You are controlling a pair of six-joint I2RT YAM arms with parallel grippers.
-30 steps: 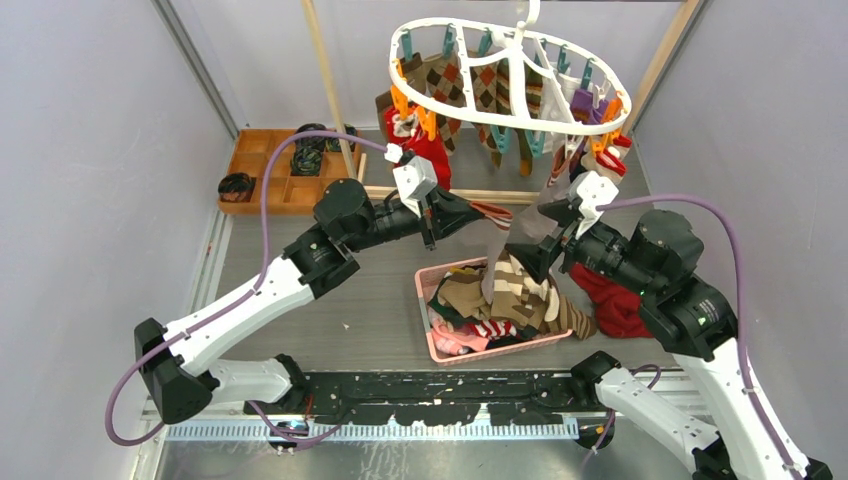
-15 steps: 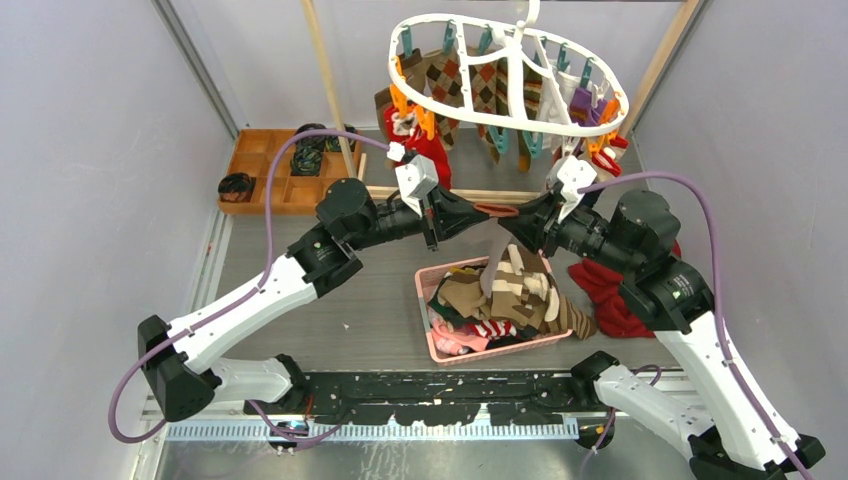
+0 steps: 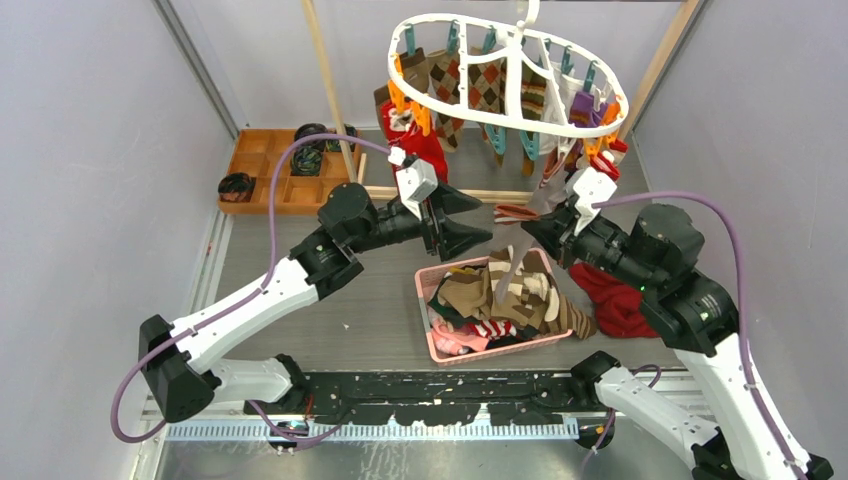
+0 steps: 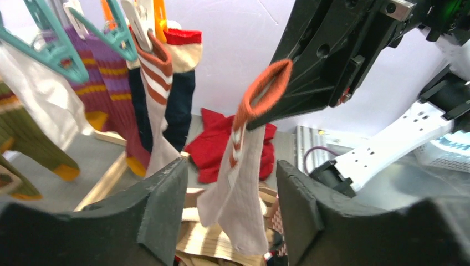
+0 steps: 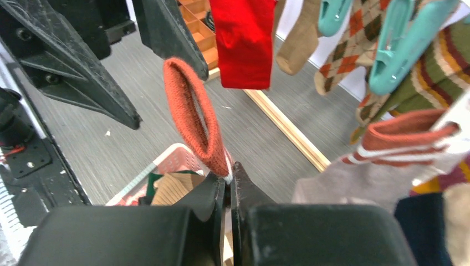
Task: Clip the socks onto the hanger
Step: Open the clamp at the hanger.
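A grey sock with an orange cuff (image 3: 513,213) hangs over the pink basket, and my right gripper (image 3: 528,224) is shut on that cuff (image 5: 195,113). In the right wrist view the jaws (image 5: 228,169) pinch the cuff's lower edge. My left gripper (image 3: 482,222) faces it, open, and touches nothing. In the left wrist view the sock's body (image 4: 239,191) dangles between the spread fingers (image 4: 162,206) of the left gripper (image 4: 231,166). The white oval hanger (image 3: 470,112) hangs above at the back, with several socks (image 3: 487,85) clipped to its teal pegs (image 5: 388,52) and orange pegs (image 3: 418,112).
The pink basket (image 3: 424,295) under the grippers holds a pile of several socks (image 3: 505,300). A red cloth (image 3: 615,300) lies to its right. A wooden tray (image 3: 268,172) with black rolls sits at the back left. Wooden posts (image 3: 327,85) and a floor rail (image 3: 470,194) frame the hanger.
My left gripper has opened and let go of the sock's cuff. My right gripper has closed on that cuff and drawn back a little to the right.
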